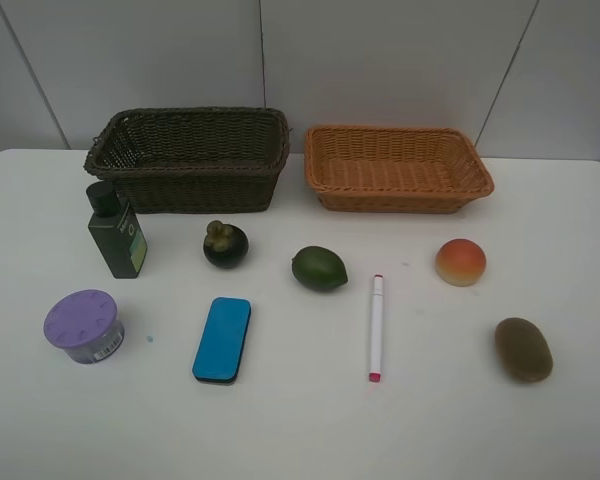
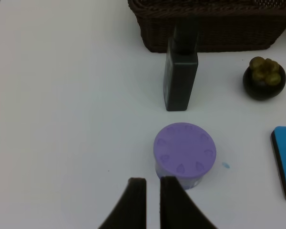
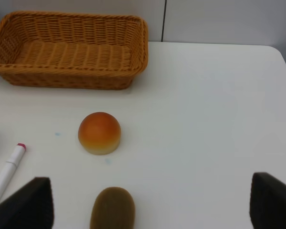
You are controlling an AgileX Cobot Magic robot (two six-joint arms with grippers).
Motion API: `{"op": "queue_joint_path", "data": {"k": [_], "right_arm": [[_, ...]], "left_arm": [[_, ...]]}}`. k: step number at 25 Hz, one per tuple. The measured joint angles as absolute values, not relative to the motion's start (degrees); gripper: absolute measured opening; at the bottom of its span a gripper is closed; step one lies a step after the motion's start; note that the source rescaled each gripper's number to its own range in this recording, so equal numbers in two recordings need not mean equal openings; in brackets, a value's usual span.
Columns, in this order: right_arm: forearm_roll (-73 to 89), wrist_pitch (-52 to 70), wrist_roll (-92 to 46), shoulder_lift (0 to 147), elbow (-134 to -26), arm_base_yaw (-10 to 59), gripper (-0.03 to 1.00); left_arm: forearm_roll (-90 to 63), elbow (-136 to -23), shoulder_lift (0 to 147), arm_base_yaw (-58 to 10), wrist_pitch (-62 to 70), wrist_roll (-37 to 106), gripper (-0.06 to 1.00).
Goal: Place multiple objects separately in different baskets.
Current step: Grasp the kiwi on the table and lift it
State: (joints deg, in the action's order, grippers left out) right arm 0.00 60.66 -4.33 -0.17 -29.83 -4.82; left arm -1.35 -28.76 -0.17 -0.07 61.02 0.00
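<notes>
Twelve o'clock holds two: dark basket (image 1: 185, 160), tan basket (image 1: 398, 170). Eight items (image 1: 319, 268), one apiece, dot the tabletop (image 1: 280, 430); left pincer (image 2: 152, 180) closed on nothing, right pincer (image 3: 151, 180) spread wide.

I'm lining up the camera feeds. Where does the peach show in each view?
Exterior high: peach on the right side, in front of the orange-tan basket, with the kiwi nearer the camera.
Left wrist: not in it.
Right wrist: peach between that basket and the kiwi.
Shared landmark: the orange-tan basket.
</notes>
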Motion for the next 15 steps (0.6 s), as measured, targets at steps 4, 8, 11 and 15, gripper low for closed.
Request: {"op": "queue_joint_path", "data": {"k": [4, 8, 11, 15], "right_arm": [[0.0, 60.7, -4.3, -0.2, -29.8, -4.8, 0.99], [0.0, 60.7, -4.3, -0.2, -29.8, -4.8, 0.99], [0.0, 60.7, -4.3, -0.2, -29.8, -4.8, 0.99], [0.0, 60.7, -4.3, -0.2, -29.8, -4.8, 0.99]], "left_arm": [[-1.3, -28.8, -0.2, -0.1, 61.0, 0.3, 0.00], [-1.3, -28.8, -0.2, -0.1, 61.0, 0.3, 0.00], [-1.3, -28.8, -0.2, -0.1, 61.0, 0.0, 0.00], [-1.3, -28.8, -0.2, -0.1, 61.0, 0.3, 0.00]]}}
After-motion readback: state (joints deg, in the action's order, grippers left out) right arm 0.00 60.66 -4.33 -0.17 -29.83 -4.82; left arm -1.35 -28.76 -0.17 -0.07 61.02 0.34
